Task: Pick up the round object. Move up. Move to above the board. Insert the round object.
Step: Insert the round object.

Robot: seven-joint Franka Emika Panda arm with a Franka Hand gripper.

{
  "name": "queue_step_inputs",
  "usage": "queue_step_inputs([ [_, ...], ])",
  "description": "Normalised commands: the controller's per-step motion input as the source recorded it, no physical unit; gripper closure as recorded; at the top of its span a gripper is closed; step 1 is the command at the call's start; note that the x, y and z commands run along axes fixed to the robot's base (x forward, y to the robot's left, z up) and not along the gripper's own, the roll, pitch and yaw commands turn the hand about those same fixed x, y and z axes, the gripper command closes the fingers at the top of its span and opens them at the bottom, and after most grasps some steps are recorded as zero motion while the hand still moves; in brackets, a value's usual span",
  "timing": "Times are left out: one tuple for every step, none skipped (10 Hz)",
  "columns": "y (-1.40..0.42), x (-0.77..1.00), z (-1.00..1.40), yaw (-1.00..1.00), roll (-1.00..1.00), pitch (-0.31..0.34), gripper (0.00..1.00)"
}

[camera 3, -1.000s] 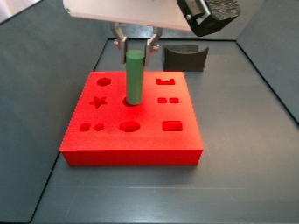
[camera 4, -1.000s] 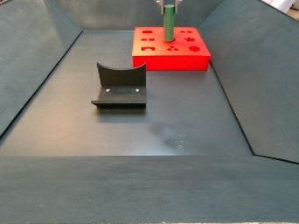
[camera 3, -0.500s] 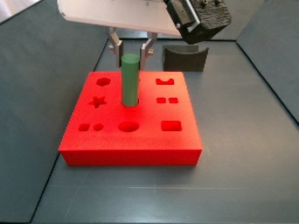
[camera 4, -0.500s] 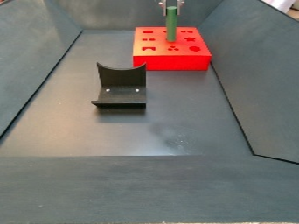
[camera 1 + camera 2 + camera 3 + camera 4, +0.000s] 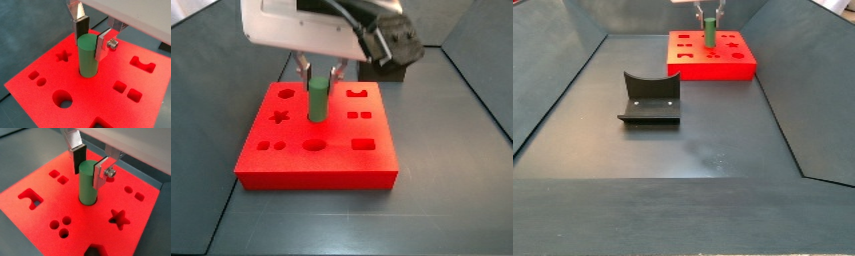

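Seating the Peg in the Centre Hole

Looking through both wrist views, we saw the tool (image 5: 93,36) with its fingers closed on the round object (image 5: 87,56), gripping it, while the peg stood upright in the board (image 5: 40,180) at its centre hole. In a side view the tool (image 5: 318,75) hovered low over the board (image 5: 331,172). We judged that lifting off crooked could snag the peg and tilt it.

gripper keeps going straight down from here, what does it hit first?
Likely the red board: the gripper points down over its centre, fingers flanking the green peg, which already stands in the middle hole.
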Motion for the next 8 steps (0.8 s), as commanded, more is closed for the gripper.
queue_step_inputs([
  [0.0, 0.0, -1.0, -0.03, 0.0, 0.009, 1.0],
  [0.0, 0.0, -1.0, -0.04, 0.0, 0.0, 1.0],
  [0.0, 0.0, -1.0, -0.05, 0.0, 0.006, 1.0],
  [0.04, 0.12, -1.0, -0.15, -0.02, 0.059, 1.0],
  [0.11, 0.14, -0.96, -0.19, -0.04, 0.09, 1.0],
  [0.08, 0.15, -0.94, -0.18, 0.0, 0.156, 1.0],
  [0.0, 0.1, -0.73, -0.18, 0.02, 0.221, 1.0],
  [0.0, 0.15, -0.4, -0.26, 0.15, 0.324, 1.0],
])
